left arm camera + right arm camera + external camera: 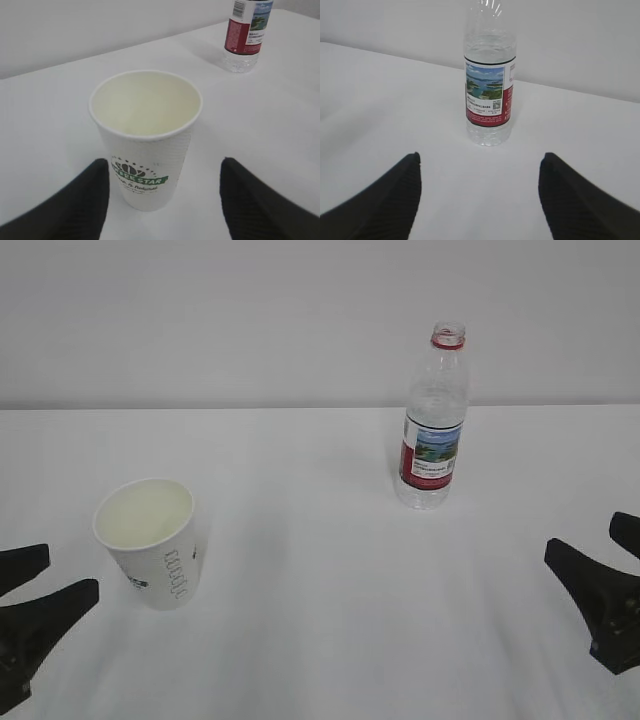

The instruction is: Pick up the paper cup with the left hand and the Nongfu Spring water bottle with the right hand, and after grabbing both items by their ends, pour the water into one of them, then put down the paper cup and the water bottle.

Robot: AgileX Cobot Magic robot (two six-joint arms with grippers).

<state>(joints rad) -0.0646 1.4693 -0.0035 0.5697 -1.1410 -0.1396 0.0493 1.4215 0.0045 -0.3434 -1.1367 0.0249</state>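
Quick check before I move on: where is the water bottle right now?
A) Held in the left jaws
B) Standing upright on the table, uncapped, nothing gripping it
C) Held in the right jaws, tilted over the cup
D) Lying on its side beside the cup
B. The water bottle stands upright on the table with its neck open, and the right gripper sits apart from it with jaws open.
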